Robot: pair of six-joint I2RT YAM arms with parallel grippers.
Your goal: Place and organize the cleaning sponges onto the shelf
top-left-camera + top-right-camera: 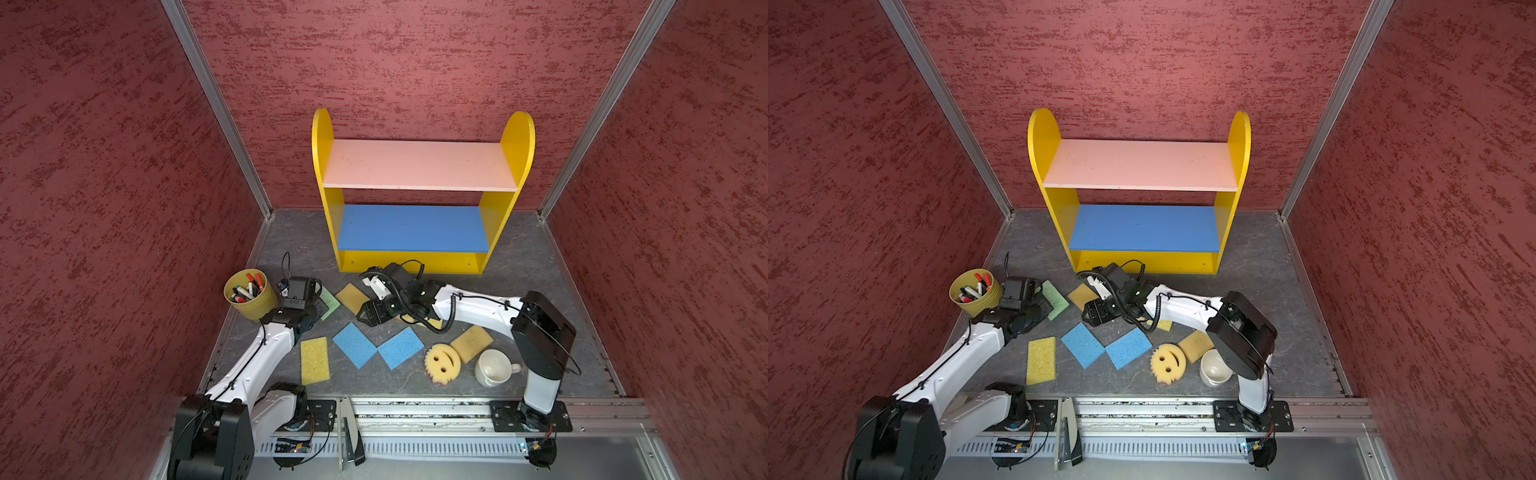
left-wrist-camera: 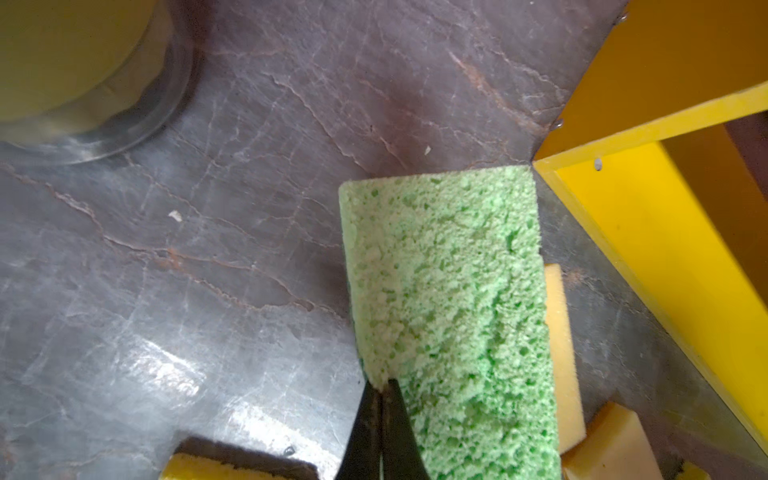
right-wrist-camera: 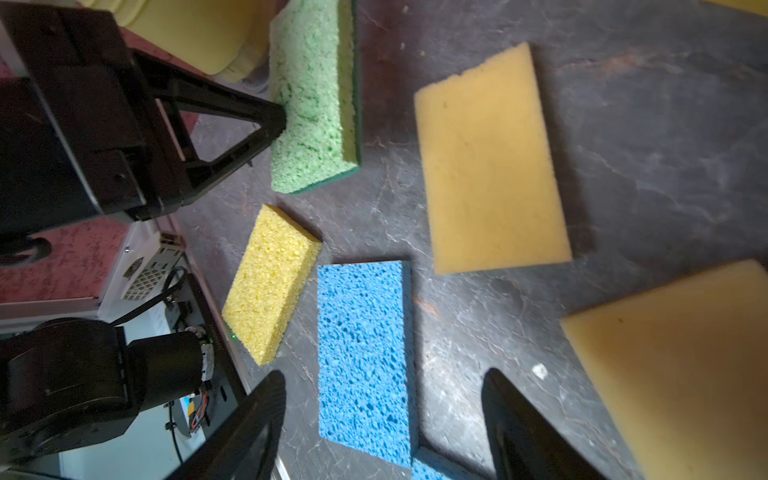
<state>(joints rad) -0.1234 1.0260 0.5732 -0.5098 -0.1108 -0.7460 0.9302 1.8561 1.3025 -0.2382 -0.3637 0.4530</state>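
Both top views are bright and evenly lit from above, so the shadows beneath the arms [image 1: 266,353] and beside the shelf [image 1: 494,232] fall soft and short on the grey floor [image 1: 532,266], while the wide lens splays the wall posts [image 1: 216,108] outward toward the left and right edges. In the left wrist view white glare smears across the floor [image 2: 166,370], the yellow cup [image 2: 70,54] is an out-of-focus mass, and the green sponge [image 2: 449,291] shows crisp pores. The right wrist view is dimmer and harsher, the tan sponges [image 3: 490,162] blurred soft with dark shadows along their edges.
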